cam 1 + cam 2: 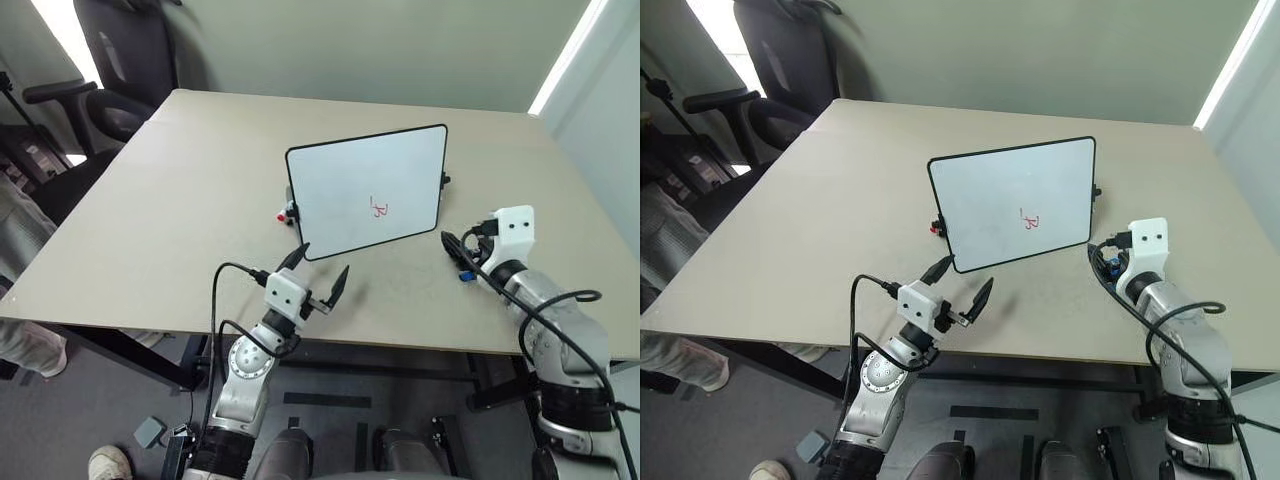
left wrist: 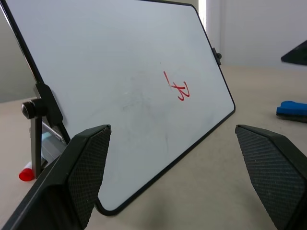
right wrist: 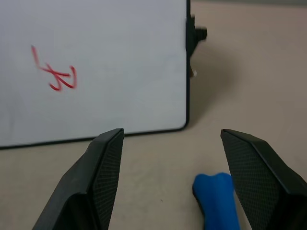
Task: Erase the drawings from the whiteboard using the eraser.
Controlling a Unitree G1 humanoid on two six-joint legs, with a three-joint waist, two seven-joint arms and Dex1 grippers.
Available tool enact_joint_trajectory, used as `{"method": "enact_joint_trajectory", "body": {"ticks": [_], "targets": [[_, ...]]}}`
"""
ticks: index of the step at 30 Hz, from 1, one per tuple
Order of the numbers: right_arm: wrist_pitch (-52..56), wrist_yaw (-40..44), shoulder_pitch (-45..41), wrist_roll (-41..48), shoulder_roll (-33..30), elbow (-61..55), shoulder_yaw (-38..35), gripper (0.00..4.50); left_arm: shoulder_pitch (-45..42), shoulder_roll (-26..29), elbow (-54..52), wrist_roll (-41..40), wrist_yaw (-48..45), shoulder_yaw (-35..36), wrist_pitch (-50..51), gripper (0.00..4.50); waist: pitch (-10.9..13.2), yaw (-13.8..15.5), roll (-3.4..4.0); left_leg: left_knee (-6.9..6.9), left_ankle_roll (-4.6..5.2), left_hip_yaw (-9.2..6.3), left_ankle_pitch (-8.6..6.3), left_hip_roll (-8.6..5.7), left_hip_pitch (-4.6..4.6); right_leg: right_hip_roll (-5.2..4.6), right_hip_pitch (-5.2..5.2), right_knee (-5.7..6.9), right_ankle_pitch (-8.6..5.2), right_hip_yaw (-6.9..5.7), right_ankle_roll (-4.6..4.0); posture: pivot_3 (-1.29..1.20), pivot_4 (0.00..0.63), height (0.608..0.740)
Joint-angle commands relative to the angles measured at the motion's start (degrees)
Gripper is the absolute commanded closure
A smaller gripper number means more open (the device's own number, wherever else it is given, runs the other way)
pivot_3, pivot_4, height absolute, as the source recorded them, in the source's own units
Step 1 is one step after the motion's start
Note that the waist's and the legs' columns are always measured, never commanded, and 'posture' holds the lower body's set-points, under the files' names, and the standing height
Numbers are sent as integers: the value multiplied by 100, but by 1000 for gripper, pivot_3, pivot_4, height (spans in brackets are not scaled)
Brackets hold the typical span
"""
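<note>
My right tool (image 3: 168, 177) stands apart, the eraser (image 3: 217, 199) between its fingers, cut off below, seemingly untouched. My left tool (image 2: 168, 177) gapes before the whiteboard (image 2: 120, 86) and drawings (image 2: 178, 88).

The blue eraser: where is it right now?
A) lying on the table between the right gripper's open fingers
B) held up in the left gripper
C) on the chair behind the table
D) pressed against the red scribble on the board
A: the eraser lies on the table, between the spread fingers of the right gripper, apart from the whiteboard.
</note>
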Motion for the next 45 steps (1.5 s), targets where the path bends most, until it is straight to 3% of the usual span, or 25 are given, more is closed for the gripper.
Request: {"method": "enact_joint_trajectory", "body": {"ticks": [1, 2, 6, 16, 26, 30, 38, 45], "targets": [[270, 147, -218, -135, -309, 134, 119, 1094, -37, -62, -52, 15, 24, -90, -105, 0, 0, 15, 0, 0, 0, 0, 0, 0, -1, 0, 0, 0, 0, 0, 0, 0, 150, 740], [395, 240, -254, -13, -327, 197, 77, 1094, -41, -84, -8, 37, 43, -106, -118, 0, 0, 21, 0, 0, 0, -1, 0, 0, 0, 0, 1, 0, 0, 0, 0, 0, 150, 740], [799, 420, -418, 28, -462, 455, 203, 30, -36, -106, 84, 37, 58, -86, -162, 0, 0, 19, 0, 0, 12, 4, 7, 0, 0, 1, -1, 0, 0, 0, 0, 0, 150, 740], [1211, 518, -1434, -218, -688, 2210, 235, 30, -5, -129, 127, 22, 82, -88, -220, 0, 0, 23, 0, -1, 22, 12, 6, 3, 4, 0, -13, 13, 1, 6, 1, 0, 150, 740], [1753, 862, -1668, -323, -1023, 2569, 634, 30, -4, -149, 132, 22, 105, -105, -223, 0, 0, 32, 0, -2, 18, 13, 1, 1, 5, 1, -22, 42, -4, 10, -9, 0, 150, 740], [1839, 930, -1676, -383, -1071, 2625, 755, 887, -1, -155, 151, 21, 128, -122, -228, 0, 0, 34, 0, -1, 22, 13, 0, -1, 5, 0, -22, 43, -4, 13, -9, 0, 150, 740], [2079, 1022, -1691, -394, -1070, 2239, 813, 3679, 25, -125, 96, 4, 127, -111, -208, 0, 0, 26, 0, -2, 23, 19, 0, 3, 20, 3, -18, 50, -6, 13, -8, 0, 150, 740], [2181, 898, -1831, -176, -656, 1266, 566, 3679, -7, -107, 131, 15, 132, -95, -223, 0, 1, 12, 1, -2, 30, 29, 4, 3, 20, 4, -22, 50, -9, 17, -10, 0, 150, 740]]}}
